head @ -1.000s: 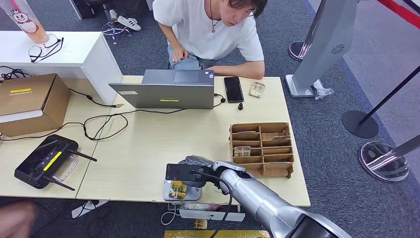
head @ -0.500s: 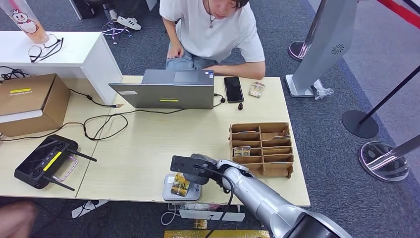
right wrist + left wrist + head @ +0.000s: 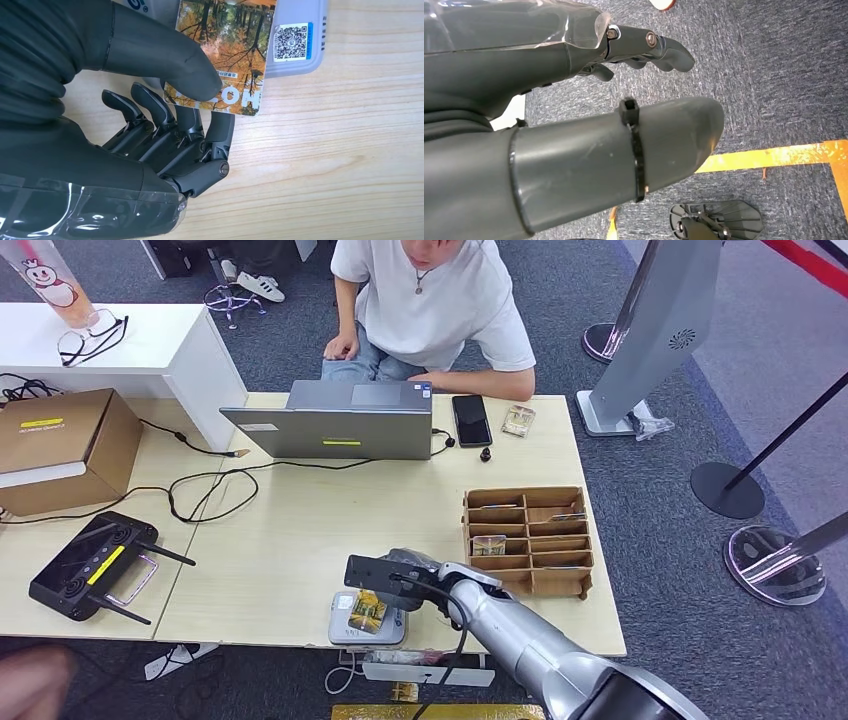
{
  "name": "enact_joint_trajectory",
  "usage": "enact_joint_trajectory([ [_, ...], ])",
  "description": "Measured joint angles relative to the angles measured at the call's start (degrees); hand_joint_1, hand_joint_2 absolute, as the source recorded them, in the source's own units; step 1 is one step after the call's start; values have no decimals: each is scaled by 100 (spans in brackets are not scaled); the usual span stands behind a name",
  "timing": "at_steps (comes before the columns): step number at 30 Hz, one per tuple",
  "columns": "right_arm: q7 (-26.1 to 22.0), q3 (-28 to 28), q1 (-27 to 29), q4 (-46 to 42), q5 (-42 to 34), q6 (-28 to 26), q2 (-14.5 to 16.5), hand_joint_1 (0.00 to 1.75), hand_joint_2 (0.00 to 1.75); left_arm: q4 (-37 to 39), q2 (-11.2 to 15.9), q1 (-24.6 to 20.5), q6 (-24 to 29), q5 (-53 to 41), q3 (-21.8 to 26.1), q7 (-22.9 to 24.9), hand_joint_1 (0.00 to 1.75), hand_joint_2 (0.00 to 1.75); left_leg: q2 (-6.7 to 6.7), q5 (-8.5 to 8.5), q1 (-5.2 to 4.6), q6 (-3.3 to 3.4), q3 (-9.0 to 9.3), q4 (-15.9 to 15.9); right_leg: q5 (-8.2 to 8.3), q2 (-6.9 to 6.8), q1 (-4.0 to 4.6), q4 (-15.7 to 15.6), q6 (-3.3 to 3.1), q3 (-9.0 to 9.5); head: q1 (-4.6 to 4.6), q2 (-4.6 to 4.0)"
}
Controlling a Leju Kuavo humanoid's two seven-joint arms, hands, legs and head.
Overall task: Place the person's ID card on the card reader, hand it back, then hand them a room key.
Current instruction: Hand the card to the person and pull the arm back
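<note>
Organizer (image 3: 528, 541) beside hand (image 3: 405, 580) (laptop (image 3: 335, 420) beyond).

laptop (image 3: 345, 418), phone (image 3: 471, 420), cardboard box (image 3: 60, 448), black controller (image 3: 92, 566)

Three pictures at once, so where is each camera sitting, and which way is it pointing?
Head view: high on the robot, looking forward and down at the table and a seated person; its silver right arm reaches in.
Left wrist view: behind the left hand, facing the carpet.
Right wrist view: behind the right hand, close above the table.
Shared: head and right wrist views both show the card on the card reader, pinched by the right hand.
</note>
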Motion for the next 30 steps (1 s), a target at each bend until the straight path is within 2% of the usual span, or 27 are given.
enact_joint_trajectory([
  [20,6,51,2,69,24,-68,38,175,175,0,-4,-4,-2,-2,-2,9,0,0,0,0,0,0,0,0,0,0,0,0,0,0,0,0],
  [30,-172,31,-24,50,-133,-19,33,175,175,0,-4,-4,-2,1,-2,9,0,0,0,0,0,0,0,0,0,0,0,0,0,0,0,0],
])
